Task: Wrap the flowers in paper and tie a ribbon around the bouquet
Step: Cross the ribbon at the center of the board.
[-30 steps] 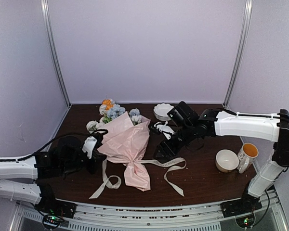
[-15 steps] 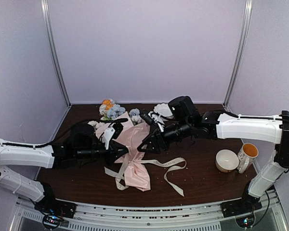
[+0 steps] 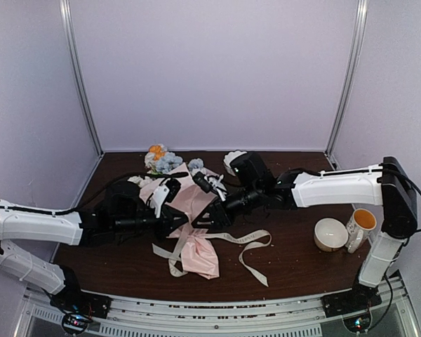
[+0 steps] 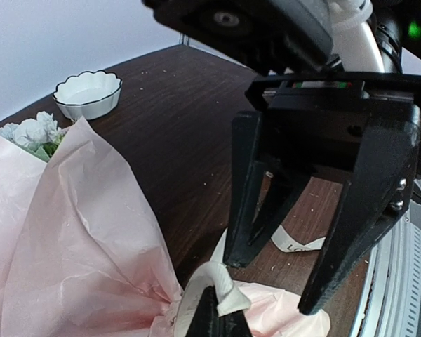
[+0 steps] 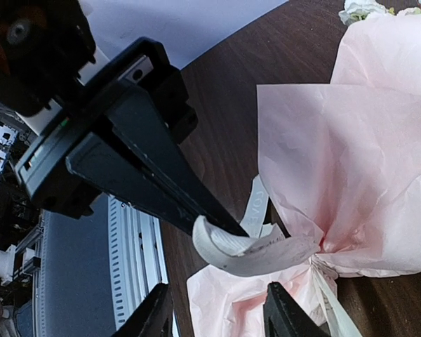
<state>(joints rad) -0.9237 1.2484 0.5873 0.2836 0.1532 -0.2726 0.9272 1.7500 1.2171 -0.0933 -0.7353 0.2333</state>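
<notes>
Just now both arms have been brought in over the bouquet, which is laid across the middle of the table with its flowers pointed toward the far left corner. The pink paper is already gathered into a cone and cinched low down by the ribbon. 1 second ago the left arm was held back at the left of the bundle and the right arm was kept to its right, beside the long ribbon tail; now the 2 sets of fingers are met almost tip to tip at the cinch. The left fingers are seen clamped shut on a short curl of ribbon, which is lifted just above the paper. The right fingers are seen apart, set on either side of that curl without touching it, and the gap between them has been narrowed over the last second. From this it can be judged that the wrapping is done and that a hand-over or a pull on the ribbon is being prepared, so the tying is the step in hand. The loose tails are left trailing on the table toward the near edge. A slip is to be feared if the right fingers are closed off-centre on so narrow a curl.
</notes>
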